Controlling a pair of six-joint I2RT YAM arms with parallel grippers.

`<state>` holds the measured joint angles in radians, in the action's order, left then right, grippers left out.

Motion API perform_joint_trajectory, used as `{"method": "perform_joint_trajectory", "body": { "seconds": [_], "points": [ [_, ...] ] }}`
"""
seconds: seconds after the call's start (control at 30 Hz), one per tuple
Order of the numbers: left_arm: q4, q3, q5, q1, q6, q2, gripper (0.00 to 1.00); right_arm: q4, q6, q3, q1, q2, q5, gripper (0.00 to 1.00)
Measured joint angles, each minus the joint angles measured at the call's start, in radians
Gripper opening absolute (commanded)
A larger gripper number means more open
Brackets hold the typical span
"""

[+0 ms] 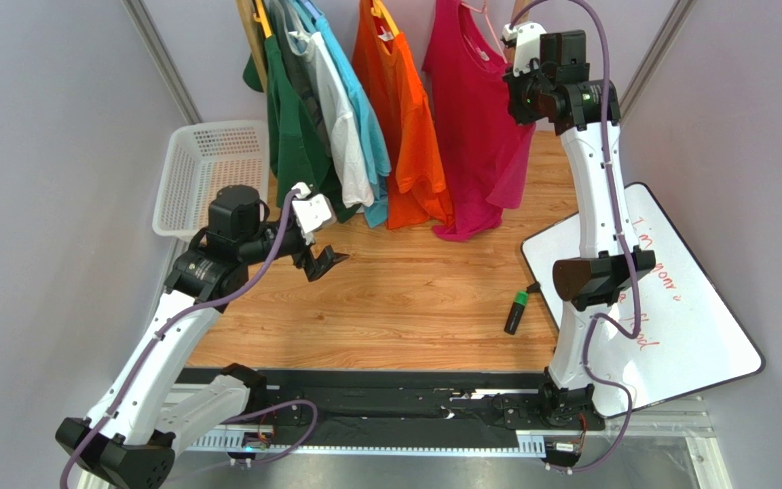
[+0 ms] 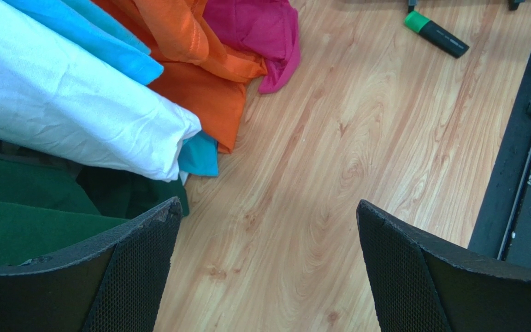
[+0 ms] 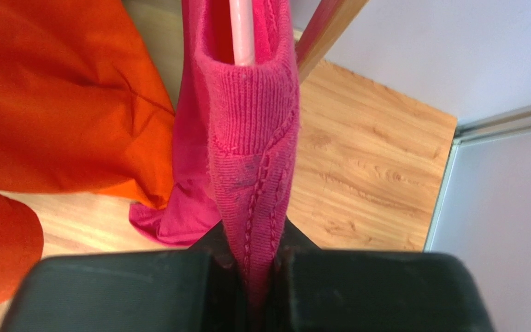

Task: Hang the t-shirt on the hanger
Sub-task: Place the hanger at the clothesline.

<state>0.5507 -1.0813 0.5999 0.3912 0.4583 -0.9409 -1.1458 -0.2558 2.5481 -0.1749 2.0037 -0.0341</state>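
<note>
Magenta t-shirt (image 1: pixel 472 132) hanging at the far edge of the desk (image 1: pixel 415 306), just right of the orange t-shirt (image 1: pixel 405 122), its hem reaching the wood and the light-pink hanger (image 3: pixel 242 31) entering its ribbed neckline. The right gripper (image 3: pixel 258 259) is clenched on the shoulder beside that neckline. The left gripper (image 2: pixel 267 214), jaws spread wide and holding nothing, hovers over the desk's left half.

The t-shirt (image 3: pixel 254 138) is ribbed knit cloth, the hanger (image 3: pixel 242 31) smooth and faintly glossy; the tabletop (image 2: pixel 330 173) is matt grained wood.
</note>
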Motion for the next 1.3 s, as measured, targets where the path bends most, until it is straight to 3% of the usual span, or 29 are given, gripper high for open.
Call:
{"method": "perform_joint_trajectory", "body": {
  "seconds": [0.27,0.63,0.93,1.3],
  "points": [
    [-0.012,0.035,0.000,0.000,-0.048,0.050,0.99,-0.030,0.045,-0.008,-0.002,-0.014,-0.024,0.00],
    [-0.008,0.046,0.001,0.000,-0.054,0.102,0.99,0.119,0.156,-0.011,0.019,-0.140,-0.193,0.00],
    [0.015,0.048,-0.004,0.000,-0.053,0.113,0.99,0.140,0.177,0.000,0.027,-0.030,-0.365,0.00],
    [0.028,0.051,-0.029,0.000,-0.052,0.123,0.99,0.194,0.177,0.039,0.031,0.080,-0.392,0.00]
  ]
}}
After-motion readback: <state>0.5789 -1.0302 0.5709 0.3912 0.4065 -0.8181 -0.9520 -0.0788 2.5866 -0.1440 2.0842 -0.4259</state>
